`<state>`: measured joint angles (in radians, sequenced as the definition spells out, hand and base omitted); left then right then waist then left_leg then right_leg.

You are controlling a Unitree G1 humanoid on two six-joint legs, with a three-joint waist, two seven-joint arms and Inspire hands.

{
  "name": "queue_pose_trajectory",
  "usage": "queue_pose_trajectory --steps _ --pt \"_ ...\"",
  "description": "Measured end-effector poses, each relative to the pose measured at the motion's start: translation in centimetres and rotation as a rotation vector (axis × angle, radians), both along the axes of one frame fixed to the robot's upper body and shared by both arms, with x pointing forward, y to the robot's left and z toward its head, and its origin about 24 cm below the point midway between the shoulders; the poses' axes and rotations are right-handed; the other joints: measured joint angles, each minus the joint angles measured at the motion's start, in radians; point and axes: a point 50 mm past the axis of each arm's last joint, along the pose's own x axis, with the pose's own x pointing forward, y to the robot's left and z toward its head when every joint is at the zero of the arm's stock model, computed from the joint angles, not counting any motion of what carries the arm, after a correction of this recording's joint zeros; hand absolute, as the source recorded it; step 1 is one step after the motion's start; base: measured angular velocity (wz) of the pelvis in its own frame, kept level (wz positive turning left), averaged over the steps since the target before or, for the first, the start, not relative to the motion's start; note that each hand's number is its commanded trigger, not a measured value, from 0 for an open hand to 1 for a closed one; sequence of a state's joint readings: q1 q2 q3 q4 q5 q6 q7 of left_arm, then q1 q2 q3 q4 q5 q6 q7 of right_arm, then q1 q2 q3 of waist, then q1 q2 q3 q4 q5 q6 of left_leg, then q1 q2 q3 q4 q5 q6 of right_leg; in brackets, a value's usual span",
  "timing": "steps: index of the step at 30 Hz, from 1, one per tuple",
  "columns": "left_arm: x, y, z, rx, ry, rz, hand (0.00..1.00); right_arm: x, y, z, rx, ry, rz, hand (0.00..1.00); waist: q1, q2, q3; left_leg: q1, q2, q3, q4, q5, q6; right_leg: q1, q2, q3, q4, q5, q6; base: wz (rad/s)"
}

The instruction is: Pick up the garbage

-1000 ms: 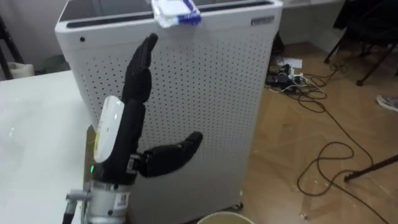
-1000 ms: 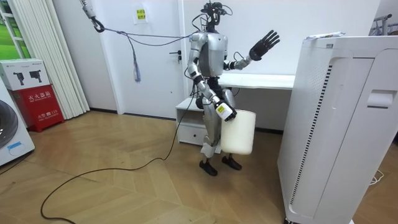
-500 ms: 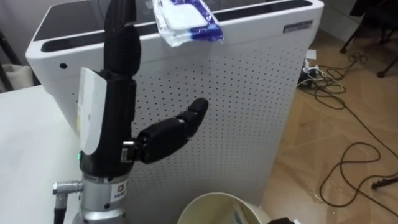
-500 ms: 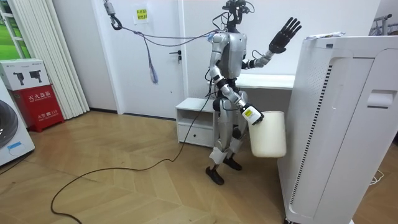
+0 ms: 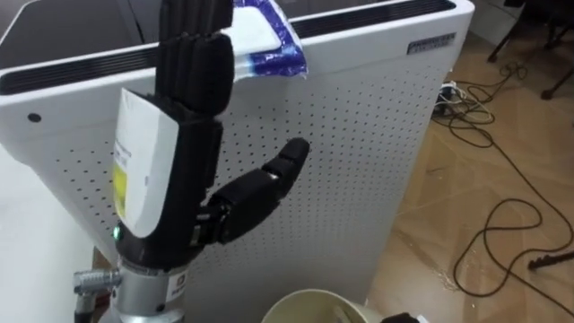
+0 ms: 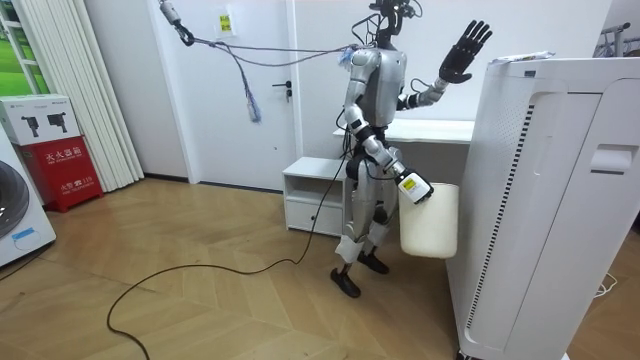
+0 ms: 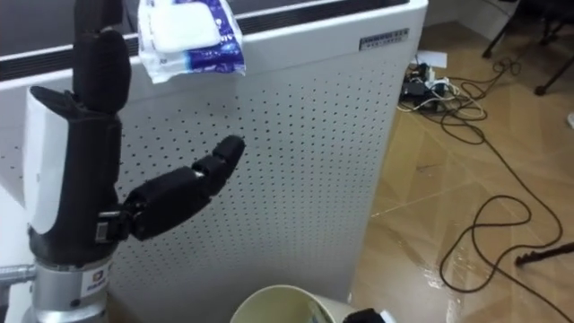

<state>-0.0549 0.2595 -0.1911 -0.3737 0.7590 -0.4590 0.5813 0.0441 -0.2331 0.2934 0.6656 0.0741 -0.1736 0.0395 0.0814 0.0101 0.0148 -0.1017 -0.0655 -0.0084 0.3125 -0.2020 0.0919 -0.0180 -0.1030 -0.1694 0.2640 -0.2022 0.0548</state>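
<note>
light: bright, even | shadows: soft | glare: sheen on wooden floor (image 7: 453, 260)

The tall white perforated cabinet (image 5: 359, 135) is viewed closely downward by both eye views, and distantly sidelong by the room view.

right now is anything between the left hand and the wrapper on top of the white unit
Nothing visible is. The open left hand is raised right beside the blue and white wrapper, which hangs over the top front edge of the white perforated unit, with no other thing between them.
</note>
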Motion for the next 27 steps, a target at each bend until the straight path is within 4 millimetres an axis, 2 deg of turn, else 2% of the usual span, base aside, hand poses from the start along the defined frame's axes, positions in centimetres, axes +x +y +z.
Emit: queue_pose_trajectory --steps 8,13,16,19,23,27 --pt "0.2 0.3 -0.1 0.082 -0.004 0.068 0.00 -0.5 0.5 0.3 0.023 -0.005 0.024 1.00 0.000 0.001 -0.0017 0.019 0.000 -0.023 -0.016 0.004 -0.007 0.038 0.005 -0.030 -0.033 0.011 -0.002 0.10" --pt "0.1 0.6 -0.5 0.175 -0.010 0.123 0.00 -1.2 0.3 0.0 0.028 0.023 0.034 1.00 0.004 0.007 -0.0073 0.046 0.001 -0.022 -0.028 0.005 -0.009 0.070 0.010 -0.028 -0.061 0.023 -0.002 -0.01" --pt "0.1 0.9 -0.5 0.215 -0.020 0.140 0.00 -1.5 -0.1 0.0 0.019 0.033 0.041 1.00 0.002 0.018 -0.0146 0.049 0.001 -0.023 -0.028 0.005 -0.010 0.074 0.010 -0.029 -0.063 0.024 -0.002 0.00" --pt "0.1 1.0 -0.6 0.242 -0.024 0.147 0.00 -1.9 -0.7 -0.1 0.005 0.051 0.056 1.00 0.002 0.036 -0.0166 0.064 0.000 -0.023 -0.042 0.005 -0.009 0.089 0.010 -0.028 -0.066 0.024 -0.002 0.00" --pt "-0.3 1.0 -0.4 0.283 -0.056 0.164 0.00 -2.1 -1.0 -0.2 -0.017 0.058 0.076 1.00 0.003 0.051 -0.0171 0.073 0.002 -0.022 -0.055 0.010 -0.015 0.089 0.012 -0.026 -0.067 0.024 -0.002 0.00" --pt "-0.7 1.0 -0.5 0.287 -0.055 0.155 0.00 -2.2 -1.2 -0.2 -0.016 0.064 0.073 1.00 0.003 0.052 -0.0156 0.078 0.005 -0.022 -0.061 0.015 -0.018 0.091 0.015 -0.026 -0.070 0.024 -0.002 0.00"
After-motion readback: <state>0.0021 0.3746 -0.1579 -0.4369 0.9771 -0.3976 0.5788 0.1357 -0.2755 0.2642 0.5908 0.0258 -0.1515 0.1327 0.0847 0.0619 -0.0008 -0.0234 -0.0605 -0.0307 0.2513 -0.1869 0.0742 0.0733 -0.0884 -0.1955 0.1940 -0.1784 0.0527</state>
